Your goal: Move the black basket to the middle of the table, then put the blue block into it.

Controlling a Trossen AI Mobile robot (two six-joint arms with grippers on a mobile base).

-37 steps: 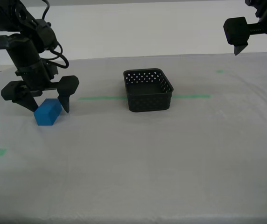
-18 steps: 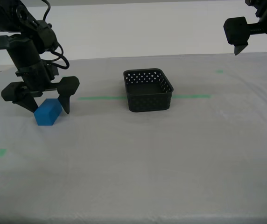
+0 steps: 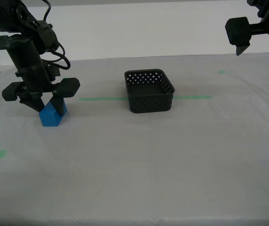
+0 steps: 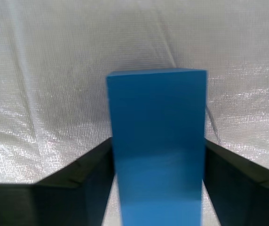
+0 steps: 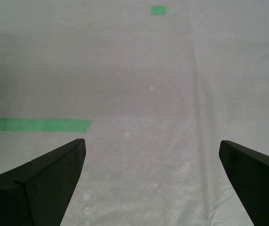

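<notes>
The fingers [image 4: 92,174] of my second gripper [image 3: 46,104], spread around the blue block [image 3: 52,115] a second ago, are now closed against its sides on the table [image 3: 134,160], while my first gripper [image 3: 257,43] is held wide open and empty, well apart from the black basket [image 3: 148,91].

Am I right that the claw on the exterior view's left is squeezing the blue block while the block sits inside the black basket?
Not quite. My second gripper is closed on the blue block, but the block is on the table cloth, well apart from the black basket, which is empty. The exterior view shows it.
</notes>
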